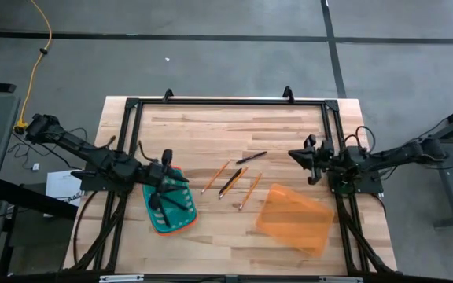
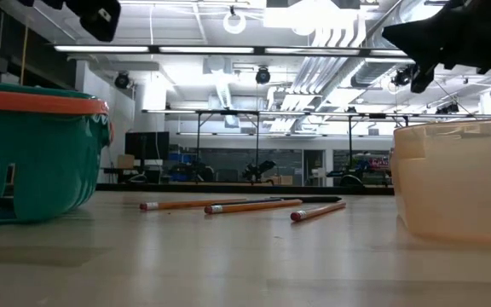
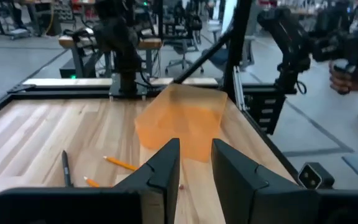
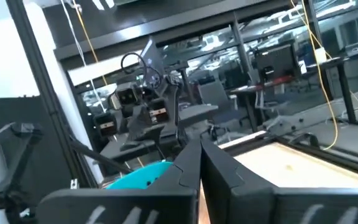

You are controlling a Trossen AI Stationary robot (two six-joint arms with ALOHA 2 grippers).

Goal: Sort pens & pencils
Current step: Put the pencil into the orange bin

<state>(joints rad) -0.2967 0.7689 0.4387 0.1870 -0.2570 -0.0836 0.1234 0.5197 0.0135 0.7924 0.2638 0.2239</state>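
Observation:
Three orange-tan pencils (image 1: 215, 177) (image 1: 237, 178) (image 1: 250, 191) lie flat on the wooden table's middle. One dark pen (image 1: 252, 157) lies just beyond them and another (image 1: 228, 185) lies against the middle pencil. The pencils (image 2: 254, 205) also show in the low view. My left gripper (image 3: 196, 171) is open and empty, hovering over the teal bin (image 1: 171, 216) and pointing toward the table's right. Dark shapes in that bin may be a pen; I cannot tell. My right gripper (image 4: 199, 171) is shut and empty, raised at the table's right edge (image 1: 309, 161).
A see-through orange bin (image 1: 293, 218) stands at the near right, right of the pencils. A black frame (image 1: 226, 102) runs along the table's far and side edges. In the left wrist view a person's hand (image 3: 340, 74) shows beyond the table.

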